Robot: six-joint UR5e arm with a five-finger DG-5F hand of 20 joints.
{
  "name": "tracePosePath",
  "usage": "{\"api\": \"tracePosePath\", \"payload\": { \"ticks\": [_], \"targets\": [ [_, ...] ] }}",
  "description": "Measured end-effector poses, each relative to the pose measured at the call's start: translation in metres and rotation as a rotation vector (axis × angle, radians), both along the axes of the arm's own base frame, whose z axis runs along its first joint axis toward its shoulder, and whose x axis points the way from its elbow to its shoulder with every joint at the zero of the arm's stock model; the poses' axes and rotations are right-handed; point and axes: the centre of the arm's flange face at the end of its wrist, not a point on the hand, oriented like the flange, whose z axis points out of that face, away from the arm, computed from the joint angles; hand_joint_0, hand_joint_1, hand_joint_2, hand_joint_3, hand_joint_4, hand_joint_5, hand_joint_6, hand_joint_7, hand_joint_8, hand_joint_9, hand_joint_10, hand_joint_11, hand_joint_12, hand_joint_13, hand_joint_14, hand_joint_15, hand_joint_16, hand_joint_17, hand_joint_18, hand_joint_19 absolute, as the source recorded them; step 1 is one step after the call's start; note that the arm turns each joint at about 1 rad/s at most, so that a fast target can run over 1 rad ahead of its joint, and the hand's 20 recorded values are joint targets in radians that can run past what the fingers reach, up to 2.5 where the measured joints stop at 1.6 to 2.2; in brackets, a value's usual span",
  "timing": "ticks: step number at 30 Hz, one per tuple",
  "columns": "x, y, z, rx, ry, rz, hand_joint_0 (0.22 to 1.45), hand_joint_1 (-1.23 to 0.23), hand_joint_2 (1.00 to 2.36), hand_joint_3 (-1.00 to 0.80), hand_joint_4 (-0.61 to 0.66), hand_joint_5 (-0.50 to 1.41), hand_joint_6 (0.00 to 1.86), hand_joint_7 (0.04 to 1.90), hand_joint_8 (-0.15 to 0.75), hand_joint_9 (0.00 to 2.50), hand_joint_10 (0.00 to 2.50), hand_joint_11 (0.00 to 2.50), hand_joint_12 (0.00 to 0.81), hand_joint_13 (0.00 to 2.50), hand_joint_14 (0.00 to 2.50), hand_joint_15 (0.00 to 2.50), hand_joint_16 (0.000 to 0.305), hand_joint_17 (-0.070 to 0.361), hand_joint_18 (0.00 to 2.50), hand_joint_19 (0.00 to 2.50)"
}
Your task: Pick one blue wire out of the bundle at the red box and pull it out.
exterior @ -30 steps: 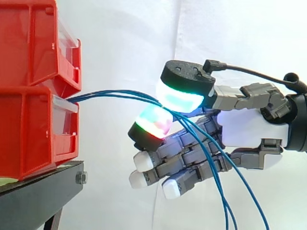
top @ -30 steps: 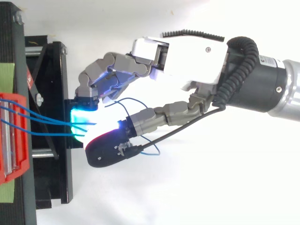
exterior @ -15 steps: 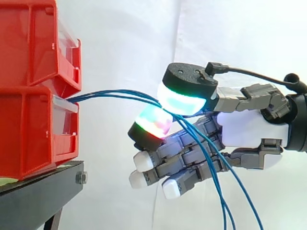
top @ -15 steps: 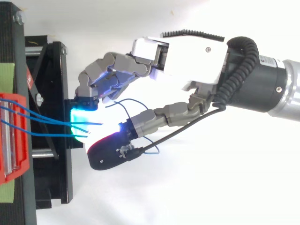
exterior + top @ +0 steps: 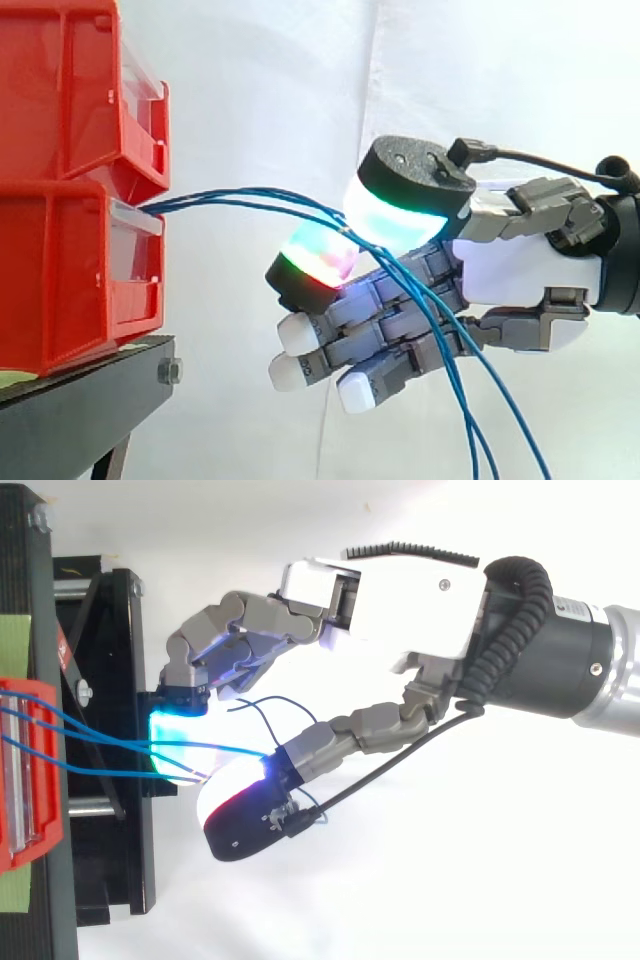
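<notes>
**Side view.** Blue wires (image 5: 240, 197) leave the lower red box (image 5: 60, 280) at left-centre and run level to mid-frame. There they bend and droop to lower right across the hand (image 5: 510, 270).
- Hand: partly closed. Thumb pad (image 5: 400, 215) (green-cyan) and one finger pad (image 5: 318, 262) (red-green) pinch the wires at the bend. No. of strands caught: can't tell.
- Wires: thin, round, smooth-sheathed. Judged v. light, limp and slippery, so take one strand mid-span btw. the pads and pull steadily.
- Box: glossy moulded plastic w/ translucent front lip.
- Stand (image 5: 80, 410): matt black, bolt at its corner.

**Top view.** Wires (image 5: 100, 742) fan from the box (image 5: 20, 770) at left edge to the cyan-lit finger pad (image 5: 175, 750). Hand (image 5: 400, 590): white shell, grey links.
</notes>
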Motion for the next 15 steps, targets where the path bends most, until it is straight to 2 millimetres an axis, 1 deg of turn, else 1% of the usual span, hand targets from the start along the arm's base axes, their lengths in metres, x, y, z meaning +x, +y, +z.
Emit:
{"api": "tracePosePath", "payload": {
  "ticks": [1,3,6,9,11,15],
  "targets": [
    [0.0,0.0,0.0001,0.0,0.0,0.0,0.53,-0.71,1.0,-0.5,0.3,-0.22,0.87,0.92,0.383,0.69,0.01,0.52,0.467,0.55,0.01,0.17,0.062,0.139,0.7,0.4],
    [0.0,0.0,0.0004,0.0,0.0,0.001,0.53,-0.64,1.0,-0.5,0.3,-0.22,0.87,0.93,0.386,0.71,0.01,0.51,0.466,0.55,0.01,0.18,0.062,0.14,0.7,0.42],
    [-0.0001,-0.0001,0.0003,0.0,0.0,0.001,0.57,-0.59,1.0,-0.5,0.28,-0.21,0.86,0.95,0.386,0.73,0.01,0.51,0.459,0.55,0.01,0.18,0.06,0.136,0.69,0.44],
    [-0.0001,-0.0001,0.0003,0.0,0.0,0.001,0.6,-0.61,1.01,-0.43,0.27,-0.21,0.87,0.96,0.383,0.73,0.01,0.5,0.453,0.55,0.01,0.18,0.059,0.134,0.68,0.44],
    [-0.0001,-0.0002,0.0004,0.0,-0.001,0.001,0.61,-0.65,1.01,-0.36,0.27,-0.21,0.87,0.97,0.383,0.73,0.01,0.51,0.454,0.55,0.01,0.18,0.059,0.134,0.68,0.44],
    [-0.0002,-0.0002,0.0009,0.0,-0.001,0.001,0.64,-0.73,1.01,-0.31,0.27,-0.22,0.87,0.96,0.375,0.72,0.01,0.52,0.454,0.55,0.01,0.18,0.06,0.134,0.69,0.43]
  ]
}}
